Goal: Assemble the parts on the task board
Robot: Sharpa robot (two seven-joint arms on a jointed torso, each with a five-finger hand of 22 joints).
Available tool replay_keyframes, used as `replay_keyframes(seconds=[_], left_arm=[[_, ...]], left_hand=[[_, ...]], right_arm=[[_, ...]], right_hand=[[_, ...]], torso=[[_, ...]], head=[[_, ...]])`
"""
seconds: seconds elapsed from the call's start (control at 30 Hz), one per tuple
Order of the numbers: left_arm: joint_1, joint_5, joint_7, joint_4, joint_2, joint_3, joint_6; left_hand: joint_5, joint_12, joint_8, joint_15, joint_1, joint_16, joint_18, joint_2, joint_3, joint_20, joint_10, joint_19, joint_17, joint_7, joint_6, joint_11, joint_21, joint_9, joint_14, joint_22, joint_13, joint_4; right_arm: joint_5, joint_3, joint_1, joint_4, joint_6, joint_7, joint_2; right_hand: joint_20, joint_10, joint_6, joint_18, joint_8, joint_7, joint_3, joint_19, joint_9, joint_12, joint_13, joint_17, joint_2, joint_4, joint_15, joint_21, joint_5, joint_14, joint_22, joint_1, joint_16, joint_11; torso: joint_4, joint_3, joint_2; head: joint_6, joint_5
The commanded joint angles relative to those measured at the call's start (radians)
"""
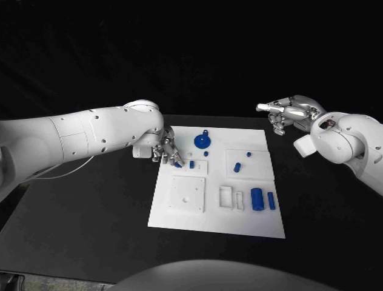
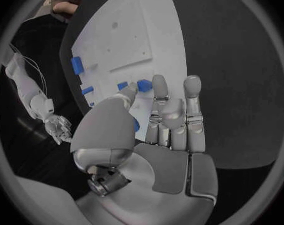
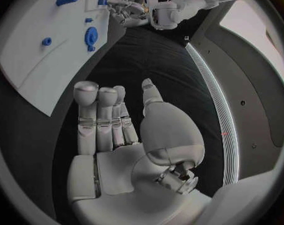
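From the head view, the white rectangular task board lies flat in the middle of the black surface, likely centred so both arms can reach it. The left hand is at the board's far-left part, its fingertips on a small blue block-shaped part, apparently pinching it for seating. A round blue disc with a tab, small blue pegs and a blue cylinder rest on the board, presumably staged by their slots. The right hand hangs off the board's far-right corner, fingers loosely apart, carrying nothing, probably waiting clear.

In the left wrist view, the left hand has its thumb and a fingertip closed on the blue block over the board.

In the right wrist view, the right hand is released above the dark surface, the board well apart.
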Motion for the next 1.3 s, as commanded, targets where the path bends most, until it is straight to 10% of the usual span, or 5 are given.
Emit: replay_keyframes(seconds=[0.03, 0.53, 0.93, 1.17, 1.3], left_arm=[[-0.002, 0.058, 0.045, 0.008, 0.006, 0.001, -0.031], [-0.001, 0.075, 0.040, 0.003, 0.005, 0.001, -0.039], [-0.001, 0.073, 0.029, -0.002, 0.003, 0.001, -0.025], [-0.001, 0.065, 0.025, -0.001, 0.000, 0.001, -0.023], [-0.001, 0.063, 0.024, 0.001, -0.003, 0.001, -0.025]], left_hand=[[0.007, 0.003, 0.009, 0.002, 0.004, 0.005, 0.014, 0.022, 0.002, 0.003, 0.005, 0.001, 0.001, 0.001, 0.008, -0.001, -0.001, 0.001, 0.003, 0.018, -0.001, -0.014], [0.095, 0.001, 0.032, -0.002, 0.037, 0.008, 0.011, 0.113, -0.020, 0.000, 0.004, 0.001, 0.005, -0.011, 0.013, -0.008, 0.001, 0.008, 0.005, 0.018, -0.001, -0.130], [0.146, 0.001, 0.032, -0.001, 0.004, 0.005, 0.013, 0.080, -0.075, 0.000, 0.004, 0.002, 0.002, -0.008, 0.012, -0.007, 0.000, 0.007, 0.004, 0.017, 0.000, -0.104], [0.145, 0.002, 0.030, -0.002, 0.027, 0.006, 0.013, 0.100, -0.139, 0.000, 0.003, 0.002, 0.003, -0.008, 0.013, -0.006, -0.001, 0.005, 0.004, 0.018, 0.000, -0.092], [0.125, 0.002, 0.030, -0.002, 0.024, 0.006, 0.014, 0.067, -0.130, 0.001, 0.004, 0.003, 0.004, -0.007, 0.014, -0.005, -0.002, 0.005, 0.005, 0.017, 0.000, -0.054]], right_arm=[[-0.005, 0.000, -0.001, 0.001, 0.012, 0.008, 0.001], [-0.005, 0.000, -0.001, 0.001, 0.012, 0.007, 0.000], [-0.005, 0.000, -0.001, 0.000, 0.012, 0.007, -0.001], [-0.005, 0.000, -0.001, 0.001, 0.012, 0.007, -0.001], [-0.005, 0.000, -0.001, 0.001, 0.012, 0.007, -0.002]], right_hand=[[-0.003, 0.006, 0.001, 0.011, -0.002, 0.000, -0.001, 0.046, -0.001, -0.006, -0.001, -0.001, 0.008, -0.004, -0.005, -0.004, 0.004, 0.000, 0.074, 0.006, -0.003, -0.001], [-0.003, 0.006, 0.001, 0.011, -0.002, 0.000, -0.001, 0.046, -0.001, -0.006, -0.001, -0.001, 0.008, -0.004, -0.005, -0.004, 0.004, 0.000, 0.074, 0.006, -0.003, -0.001], [-0.003, 0.006, 0.001, 0.011, -0.002, 0.000, -0.001, 0.046, -0.001, -0.006, -0.001, -0.001, 0.008, -0.004, -0.005, -0.004, 0.004, 0.000, 0.074, 0.006, -0.003, -0.001], [-0.003, 0.006, 0.001, 0.011, -0.002, 0.000, -0.001, 0.046, -0.001, -0.006, -0.001, -0.001, 0.008, -0.004, -0.005, -0.004, 0.004, 0.000, 0.074, 0.006, -0.003, -0.001], [-0.003, 0.006, 0.001, 0.011, -0.002, 0.000, -0.001, 0.046, -0.001, -0.006, -0.001, -0.001, 0.008, -0.004, -0.005, -0.004, 0.004, 0.000, 0.074, 0.006, -0.003, -0.001]], torso=[[-0.0008, 0.0005, 0.000], [-0.0005, 0.0002, 0.000], [0.0001, -0.0005, 0.000], [0.0000, -0.0004, 0.000], [-0.0005, -0.0001, 0.000]], head=[[-0.001, 0.000], [0.004, 0.000], [0.002, -0.003], [0.003, -0.002], [0.002, -0.001]])
